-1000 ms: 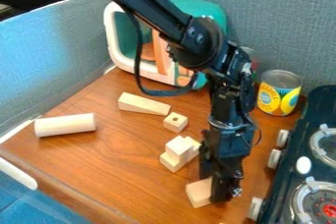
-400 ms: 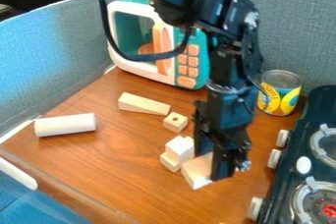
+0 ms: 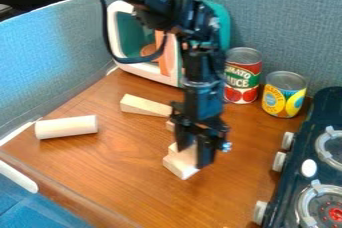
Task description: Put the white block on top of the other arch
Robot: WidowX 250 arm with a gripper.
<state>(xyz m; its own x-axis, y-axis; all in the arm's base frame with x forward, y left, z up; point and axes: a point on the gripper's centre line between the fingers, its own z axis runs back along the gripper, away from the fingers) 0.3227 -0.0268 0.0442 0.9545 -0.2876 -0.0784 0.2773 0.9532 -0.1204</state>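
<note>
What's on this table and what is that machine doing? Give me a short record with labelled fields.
machine: black robot gripper, low over the table
held: pale wooden block
surface: brown wooden table
loose pieces: pale wooden cylinder, lying on its side; pale wooden wedge
cans: red-labelled metal can, beside a yellow-and-blue one
toys: white-and-teal toy microwave; black toy stove

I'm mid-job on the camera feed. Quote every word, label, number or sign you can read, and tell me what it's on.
"MATO", on the red can; the start of the word is not clear.
"UCE", lower on the same can, its start unclear too.
Yellow and blue can: curved lettering, too blurred to read.
Red burner centre: small marks, too small to make out.
</note>
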